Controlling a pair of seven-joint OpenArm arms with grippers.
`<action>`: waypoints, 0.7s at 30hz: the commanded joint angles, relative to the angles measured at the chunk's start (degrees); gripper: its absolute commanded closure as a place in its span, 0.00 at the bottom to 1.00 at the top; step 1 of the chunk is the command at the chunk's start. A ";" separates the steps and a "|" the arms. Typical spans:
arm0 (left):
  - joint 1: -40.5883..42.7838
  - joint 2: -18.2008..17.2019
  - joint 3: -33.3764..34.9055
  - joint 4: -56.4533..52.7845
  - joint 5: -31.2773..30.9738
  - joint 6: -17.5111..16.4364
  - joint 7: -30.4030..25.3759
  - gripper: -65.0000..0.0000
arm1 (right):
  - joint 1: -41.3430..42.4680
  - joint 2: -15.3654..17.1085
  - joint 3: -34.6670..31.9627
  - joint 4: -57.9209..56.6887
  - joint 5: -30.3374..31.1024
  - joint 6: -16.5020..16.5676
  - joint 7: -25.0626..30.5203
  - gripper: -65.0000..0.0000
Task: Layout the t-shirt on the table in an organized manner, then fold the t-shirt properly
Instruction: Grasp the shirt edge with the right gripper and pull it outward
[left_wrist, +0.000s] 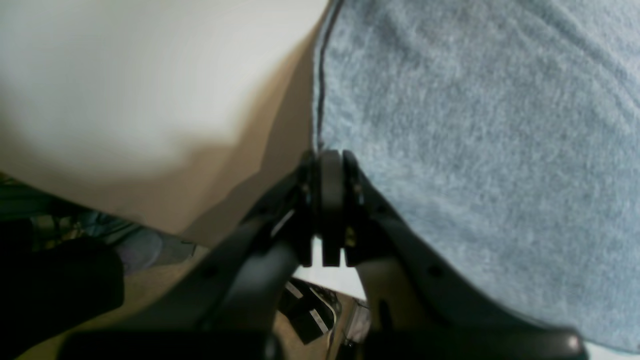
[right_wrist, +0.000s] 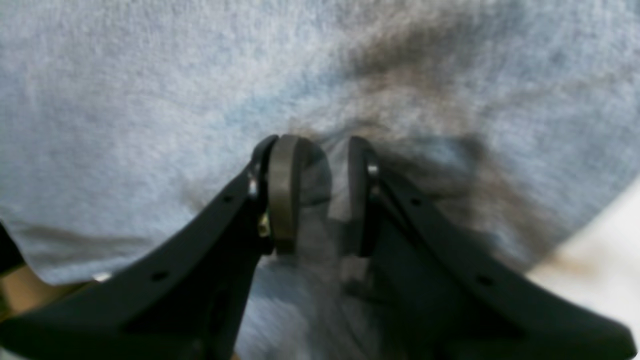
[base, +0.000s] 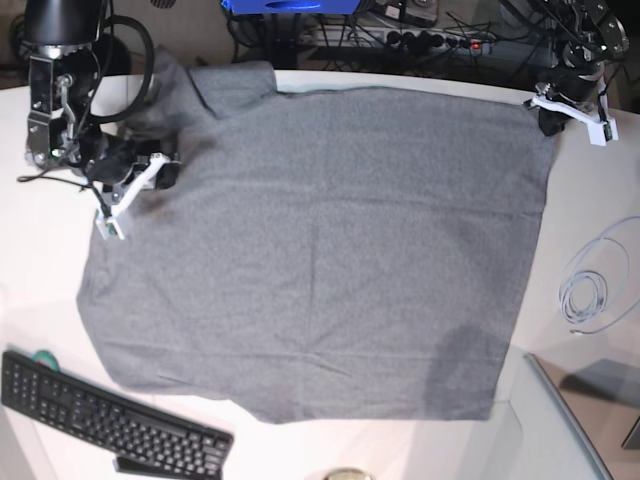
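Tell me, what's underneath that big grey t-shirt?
The t-shirt lies spread on the white table, which shows all around it. Whatever the table holds beneath the cloth is hidden; no lumps stand out.

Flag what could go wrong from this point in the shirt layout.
1. The right gripper pinches only a small bunch of the t-shirt; a pull may slip it out.
2. The left gripper has its jaws shut right at the hem, so that thin grip could fail under tension.
3. The near hem lies close to the keyboard; dragging the cloth may catch it.
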 joint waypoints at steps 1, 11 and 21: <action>0.30 -0.89 -0.31 1.04 -0.56 -0.44 -0.72 1.00 | 0.01 0.91 2.56 3.90 1.36 0.21 0.86 0.76; 0.21 -0.71 0.04 1.04 -0.47 -0.44 -0.63 1.00 | 9.42 2.32 27.09 -4.28 0.92 0.04 -1.25 0.48; 0.21 -0.54 0.04 1.04 -0.47 -0.44 -0.63 1.00 | 10.30 3.46 19.61 -12.72 0.83 0.12 2.17 0.88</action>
